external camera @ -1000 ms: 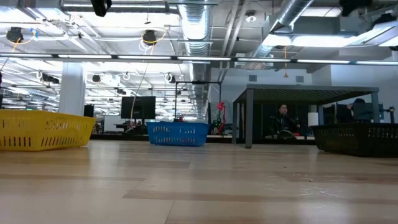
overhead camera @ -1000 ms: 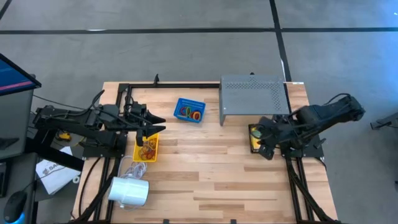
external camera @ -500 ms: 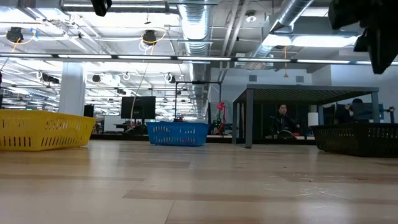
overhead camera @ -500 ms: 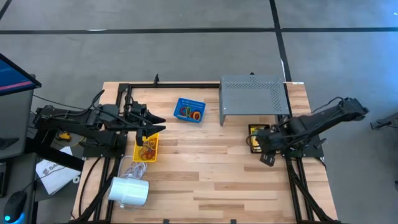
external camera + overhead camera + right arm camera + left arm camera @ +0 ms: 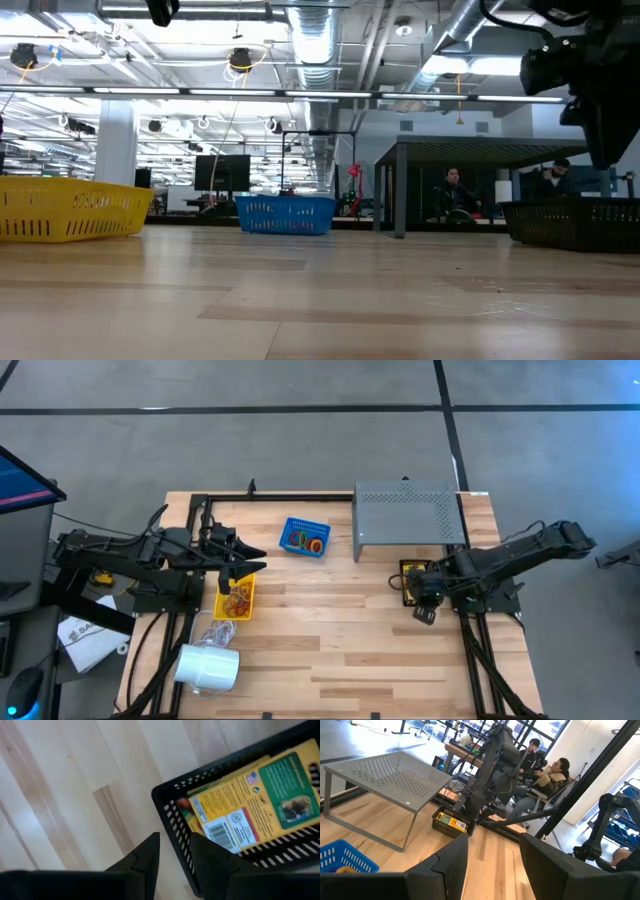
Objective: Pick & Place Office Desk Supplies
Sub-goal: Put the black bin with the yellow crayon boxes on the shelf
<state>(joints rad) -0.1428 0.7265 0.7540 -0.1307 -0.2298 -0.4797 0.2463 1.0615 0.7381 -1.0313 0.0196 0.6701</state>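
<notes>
While the right gripper (image 5: 424, 610) hangs low over the near corner of the black basket (image 5: 411, 582), I read its fingers (image 5: 145, 860) as parted with nothing between them — the gap in the right wrist view shows only bare wood and the basket's corner wall. A crayon box (image 5: 250, 810) lies flat inside that basket, just ahead of the fingertips and to one side of the gap, barcode face up; I'd judge it belongs there as a sorted item, or is the next thing to lift, and I can't tell which from this alone. The left gripper (image 5: 240, 567) waits above the yellow basket (image 5: 220, 605), where rubber bands (image 5: 238, 600) lie heaped far below its fingertips; its fingers (image 5: 445, 865) stand spread and empty, which suits an arm parked over its own bin. Beyond them sits the blue basket (image 5: 304, 537) holding a few more bands, well apart from either hand. Past the right fingertips the grey shelf (image 5: 408, 515) stands over the table (image 5: 330, 630), touching nothing I'm handling. A white cylinder (image 5: 208, 668) rests beside the left arm — not part of the job. My guess: each colour of basket takes one kind of supply.
</notes>
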